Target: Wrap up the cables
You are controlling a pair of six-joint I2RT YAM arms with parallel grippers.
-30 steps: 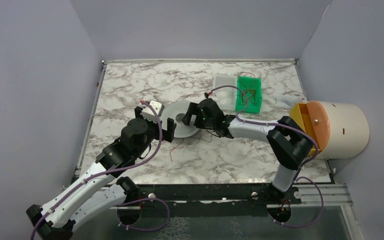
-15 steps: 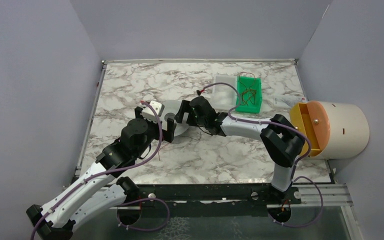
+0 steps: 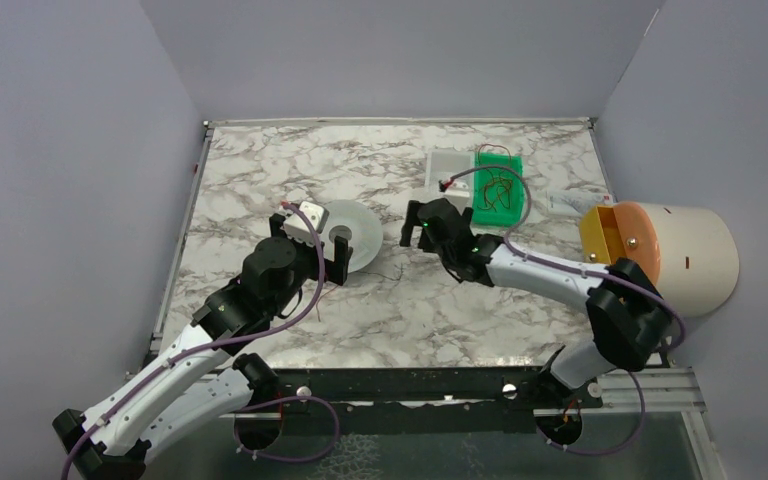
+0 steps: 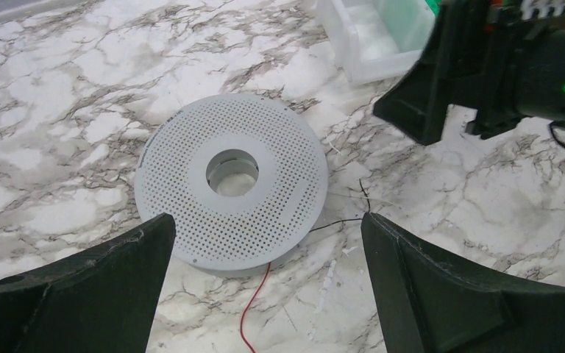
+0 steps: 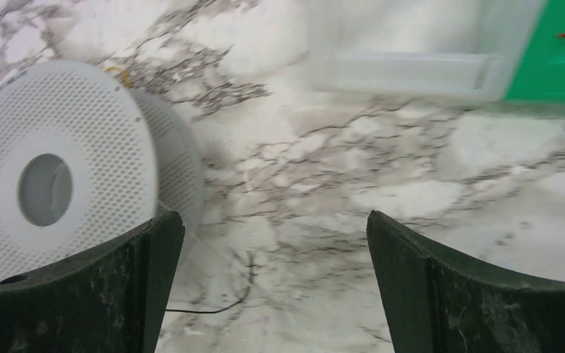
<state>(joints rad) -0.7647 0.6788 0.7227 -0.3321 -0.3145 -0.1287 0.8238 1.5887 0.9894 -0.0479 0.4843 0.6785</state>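
A white perforated disc spool (image 3: 352,234) lies flat on the marble table (image 3: 260,170). In the left wrist view the spool (image 4: 232,180) is just ahead of my open left gripper (image 4: 266,220), which holds nothing. A thin red cable (image 4: 254,301) runs from under the spool toward me, and a thin dark cable (image 4: 338,220) trails off to the right. My right gripper (image 3: 409,228) is open and empty, to the right of the spool and apart from it. In the right wrist view the spool (image 5: 81,169) is at the left and a dark cable (image 5: 228,301) lies between the fingers.
A green bin (image 3: 497,188) holding more thin wires and a white tray (image 3: 448,165) stand at the back right. A large cream cylinder with an orange lid (image 3: 675,258) sits at the right edge. Purple walls enclose the table on three sides.
My right gripper was over the spool's hub and has pulled back to the right, clear of it. The spool has shifted slightly left. The left arm has stayed put.
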